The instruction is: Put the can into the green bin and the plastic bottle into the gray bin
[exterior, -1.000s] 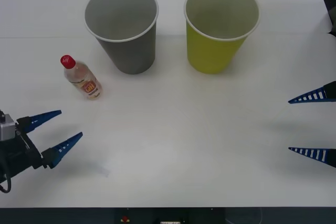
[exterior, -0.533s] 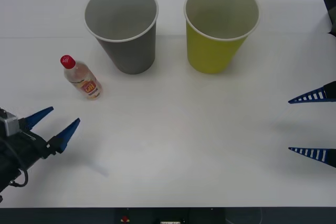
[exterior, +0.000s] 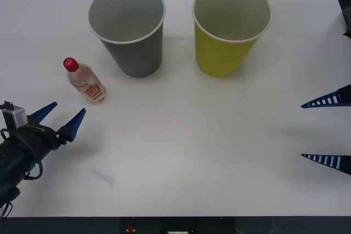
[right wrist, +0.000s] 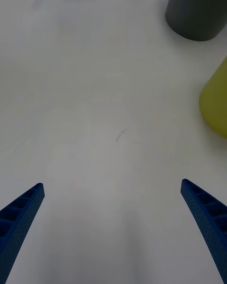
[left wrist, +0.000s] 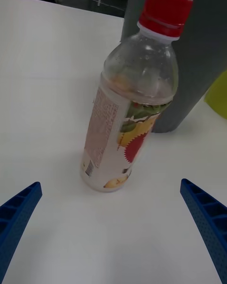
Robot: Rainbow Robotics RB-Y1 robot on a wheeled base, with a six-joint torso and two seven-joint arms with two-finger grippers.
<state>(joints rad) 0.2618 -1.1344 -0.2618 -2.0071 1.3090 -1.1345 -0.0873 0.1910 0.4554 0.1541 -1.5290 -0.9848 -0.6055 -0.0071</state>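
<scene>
the plastic bottle stands upright on the white table, red cap on, just left of the gray bin w/ a small gap between them. the green bin stands beside the gray one on its right side, apart from it; both are upright, open side up.

left gripper sits low at the table's front-left, pointing at the bottle, fingers spread wide w/ nothing between them (in the left wrist view the bottle stands ahead, centred between the two tips, untouched).

right gripper sits at the table's right edge, well apart from both bins, fingers also spread wide and empty.
</scene>
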